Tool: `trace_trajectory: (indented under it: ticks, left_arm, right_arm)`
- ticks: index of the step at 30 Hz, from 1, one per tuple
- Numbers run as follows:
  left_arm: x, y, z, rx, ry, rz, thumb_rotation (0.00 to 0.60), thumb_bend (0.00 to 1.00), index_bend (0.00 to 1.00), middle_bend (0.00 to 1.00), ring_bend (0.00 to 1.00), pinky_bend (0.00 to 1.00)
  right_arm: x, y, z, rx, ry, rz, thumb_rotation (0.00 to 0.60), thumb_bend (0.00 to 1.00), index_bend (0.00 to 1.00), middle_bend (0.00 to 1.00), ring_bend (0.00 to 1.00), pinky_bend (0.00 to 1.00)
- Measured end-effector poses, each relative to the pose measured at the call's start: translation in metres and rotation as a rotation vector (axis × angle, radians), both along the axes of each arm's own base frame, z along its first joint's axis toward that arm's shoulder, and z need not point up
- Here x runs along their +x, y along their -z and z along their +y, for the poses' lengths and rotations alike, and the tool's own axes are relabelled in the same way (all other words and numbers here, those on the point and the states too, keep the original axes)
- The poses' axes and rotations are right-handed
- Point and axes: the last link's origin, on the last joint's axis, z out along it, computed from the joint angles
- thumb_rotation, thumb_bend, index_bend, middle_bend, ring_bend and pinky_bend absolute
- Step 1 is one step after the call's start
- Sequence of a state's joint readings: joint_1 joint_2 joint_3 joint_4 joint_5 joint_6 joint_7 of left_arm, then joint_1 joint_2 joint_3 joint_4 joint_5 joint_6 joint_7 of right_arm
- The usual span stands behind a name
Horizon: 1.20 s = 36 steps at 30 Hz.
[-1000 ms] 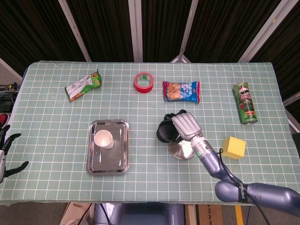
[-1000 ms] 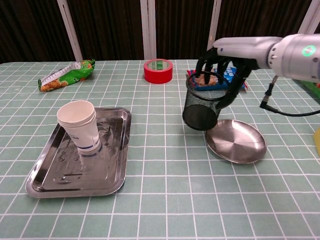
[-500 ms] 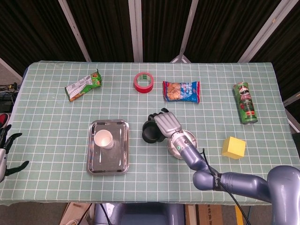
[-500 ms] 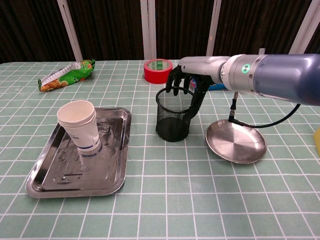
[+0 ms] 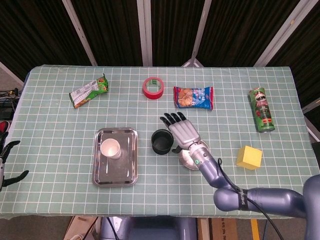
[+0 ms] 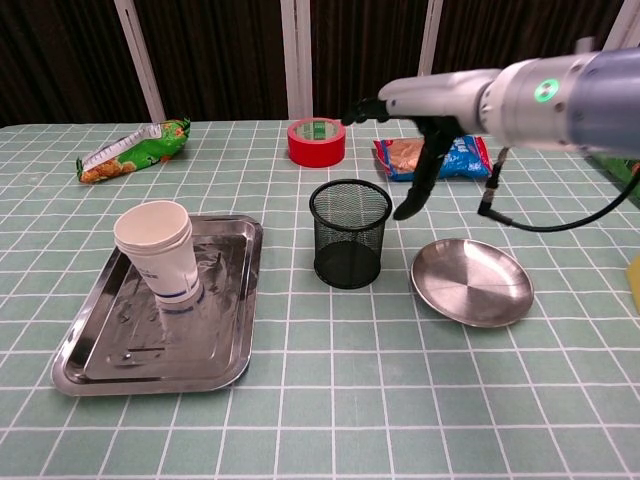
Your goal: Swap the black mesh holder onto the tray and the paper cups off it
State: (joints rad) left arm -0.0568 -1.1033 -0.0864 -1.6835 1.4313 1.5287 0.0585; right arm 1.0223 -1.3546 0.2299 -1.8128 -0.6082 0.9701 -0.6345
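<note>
The black mesh holder [image 5: 161, 141] [image 6: 350, 233] stands upright on the green cloth, between the steel tray and a round plate. My right hand [image 5: 181, 131] [image 6: 425, 108] hovers just right of and above its rim, fingers spread, holding nothing. A stack of white paper cups [image 5: 110, 148] [image 6: 158, 250] stands upright on the steel tray [image 5: 128, 169] [image 6: 125, 348], towards its far end. My left hand [image 5: 6, 162] shows only at the far left edge of the head view, off the table, fingers apart and empty.
A round steel plate [image 5: 192, 156] [image 6: 472, 282] lies right of the holder. Along the back are a green snack bag [image 5: 89, 91], a red tape roll [image 5: 153, 87] and a blue biscuit packet [image 5: 193, 97]. A green can [image 5: 262, 110] and a yellow cube [image 5: 249, 157] lie at the right.
My right hand carried the holder leftwards from beside the round plate, set it down on the cloth and let go. Its fingers have now spread and lifted clear.
</note>
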Motion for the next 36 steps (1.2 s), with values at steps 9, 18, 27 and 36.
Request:
trace_trajectory:
  ticks: [9,18,27,36]
  left_arm:
    - [0.016,0.015,0.000,-0.101,0.083,-0.028,0.600,0.04,0.18,0.00,0.00,0.11]
    - [0.057,0.037,0.040,-0.286,0.197,-0.050,0.600,0.02,0.15,0.00,0.00,0.10]
    - [0.117,0.075,0.102,-0.492,0.256,-0.047,0.600,0.02,0.15,0.00,0.00,0.10]
    - [0.160,0.137,0.131,-0.614,0.278,-0.027,0.600,0.02,0.15,0.00,0.00,0.11]
  right_arm:
    - [-0.097,-0.095,0.063,-0.219,0.097,0.019,0.600,0.00,0.00,0.00,0.00,0.00]
    - [-0.216,-0.119,0.172,-0.285,0.221,-0.061,0.600,0.00,0.00,0.00,0.00,0.00]
    - [-0.236,-0.127,0.187,-0.328,0.310,-0.041,0.600,0.00,0.00,0.00,0.00,0.00]
    - [-0.240,-0.132,0.186,-0.349,0.338,-0.039,0.600,0.00,0.00,0.00,0.00,0.00]
